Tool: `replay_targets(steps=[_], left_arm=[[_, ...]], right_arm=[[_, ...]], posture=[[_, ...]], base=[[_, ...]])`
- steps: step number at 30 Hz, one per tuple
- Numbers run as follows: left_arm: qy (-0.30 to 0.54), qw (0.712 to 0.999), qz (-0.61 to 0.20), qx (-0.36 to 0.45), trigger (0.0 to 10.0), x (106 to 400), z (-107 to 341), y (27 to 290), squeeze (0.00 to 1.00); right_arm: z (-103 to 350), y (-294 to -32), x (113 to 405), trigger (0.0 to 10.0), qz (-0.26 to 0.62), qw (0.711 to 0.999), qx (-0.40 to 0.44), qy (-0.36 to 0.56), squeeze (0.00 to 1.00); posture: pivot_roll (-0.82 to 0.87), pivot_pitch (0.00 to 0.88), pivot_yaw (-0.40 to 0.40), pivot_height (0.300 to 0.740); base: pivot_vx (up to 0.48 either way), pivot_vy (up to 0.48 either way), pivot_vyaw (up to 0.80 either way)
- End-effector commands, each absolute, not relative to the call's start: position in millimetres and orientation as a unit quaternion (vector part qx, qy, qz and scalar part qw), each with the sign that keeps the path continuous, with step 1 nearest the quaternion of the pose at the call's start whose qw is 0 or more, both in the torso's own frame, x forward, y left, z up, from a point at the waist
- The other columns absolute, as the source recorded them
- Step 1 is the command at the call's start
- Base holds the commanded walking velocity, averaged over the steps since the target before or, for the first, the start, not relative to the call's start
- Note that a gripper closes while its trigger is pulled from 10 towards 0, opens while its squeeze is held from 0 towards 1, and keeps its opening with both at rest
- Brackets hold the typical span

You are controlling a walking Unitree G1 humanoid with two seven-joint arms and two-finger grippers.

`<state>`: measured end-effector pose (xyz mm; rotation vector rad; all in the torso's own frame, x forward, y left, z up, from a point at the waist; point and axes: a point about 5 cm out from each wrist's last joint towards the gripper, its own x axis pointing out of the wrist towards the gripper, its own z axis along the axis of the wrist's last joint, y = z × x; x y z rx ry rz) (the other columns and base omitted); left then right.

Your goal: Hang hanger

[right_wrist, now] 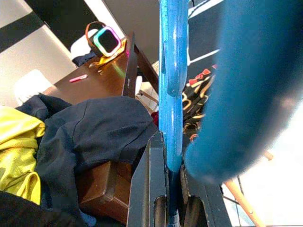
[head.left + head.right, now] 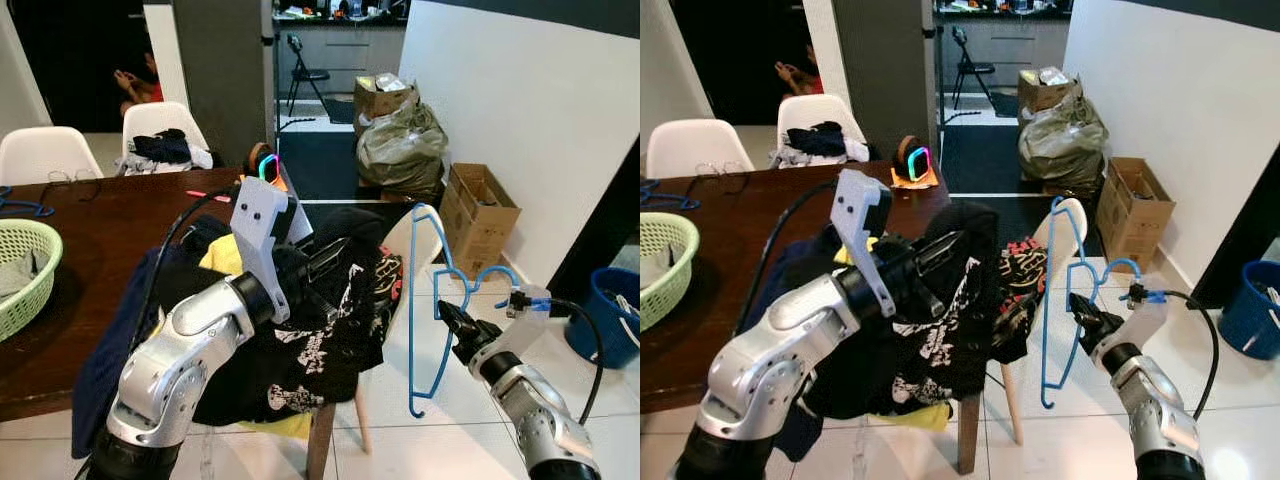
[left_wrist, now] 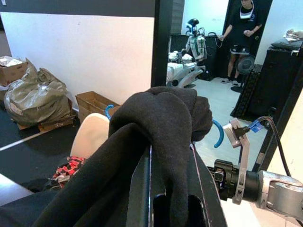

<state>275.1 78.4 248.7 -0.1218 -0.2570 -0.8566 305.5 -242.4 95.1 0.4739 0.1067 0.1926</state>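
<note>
A blue plastic hanger (image 2: 412, 340) hangs upright beside a white chair, its hook (image 2: 490, 272) pointing right. My right gripper (image 2: 452, 318) is shut on one of its bars, and the right wrist view shows the blue bar (image 1: 170, 94) pinched between the black fingers (image 1: 151, 189). My left gripper (image 2: 330, 262) is raised over the table corner, shut on a black printed T-shirt (image 2: 320, 340) that drapes down from it. In the left wrist view the black cloth (image 3: 161, 118) is bunched over the fingers (image 3: 142, 198). Hanger and shirt are a short gap apart.
A wooden table (image 2: 100, 230) on the left holds a green basket (image 2: 20, 270), yellow and navy clothes (image 2: 222, 255) and another blue hanger (image 2: 20, 207). The white chair (image 2: 405, 240) stands behind the shirt. Cardboard boxes (image 2: 480, 210), a filled bag (image 2: 400, 145) and a blue bucket (image 2: 610, 310) line the right wall. A person (image 3: 246, 28) stands nearby.
</note>
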Motion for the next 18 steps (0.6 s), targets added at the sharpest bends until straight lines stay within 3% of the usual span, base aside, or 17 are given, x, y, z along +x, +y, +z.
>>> replay_targets(steps=[1, 5, 12, 18], left_arm=[[-0.127, 0.901, -0.412, -0.045, 10.0, 273.0, 251.0, 83.8, 0.0], [-0.132, 0.898, -0.419, -0.043, 10.0, 271.2, 254.4, 83.4, 0.0], [-0.15, 0.859, -0.485, -0.064, 10.0, 254.4, 268.5, 62.0, 0.0], [-0.141, 0.853, -0.498, -0.063, 10.0, 251.2, 263.4, 57.2, 0.0]], right_arm=[[92.2, -240.8, 305.5, 10.0, 0.093, 0.965, 0.236, 0.061, 0.0], [92.0, -240.7, 305.7, 10.0, 0.092, 0.965, 0.236, 0.062, 0.0], [91.8, -239.2, 307.7, 10.0, 0.093, 0.966, 0.234, 0.064, 0.0], [91.2, -239.3, 307.4, 10.0, 0.092, 0.966, 0.232, 0.065, 0.0]], posture=[[0.01, 0.0, -0.052, 0.74], [0.01, 0.0, -0.054, 0.74], [0.01, 0.0, -0.057, 0.74], [0.01, 0.0, -0.054, 0.74]], base=[[-0.398, 0.0, 0.0], [-0.405, 0.0, 0.0], [-0.458, 0.0, 0.0], [-0.454, 0.0, 0.0]])
